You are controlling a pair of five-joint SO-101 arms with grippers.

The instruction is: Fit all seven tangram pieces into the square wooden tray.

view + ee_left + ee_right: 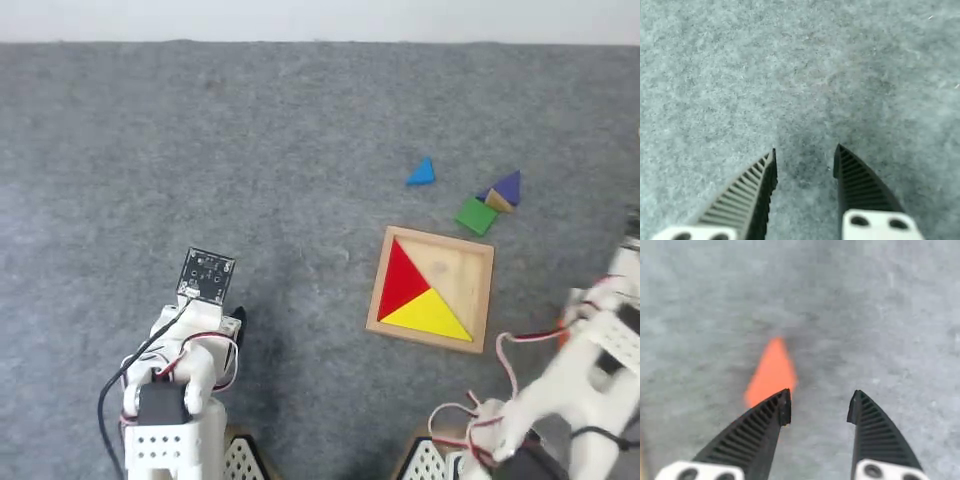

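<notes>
The square wooden tray (480, 262) lies right of centre on the grey felt, holding a large red triangle (404, 278) and a large yellow triangle (428, 316). Beyond it lie a small blue triangle (421, 173), a green square (476, 215), a purple triangle (508, 185) and a small tan piece (498, 201). An orange piece (771, 374) lies on the felt just past my right gripper (820, 407), which is open above it. My left gripper (805, 162) is open over bare felt at the lower left; its arm (185, 375) stands there.
The right arm (590, 370) with its loose wires stands at the lower right, close to the tray's near right corner. Grey felt covers the whole table up to a pale wall at the back.
</notes>
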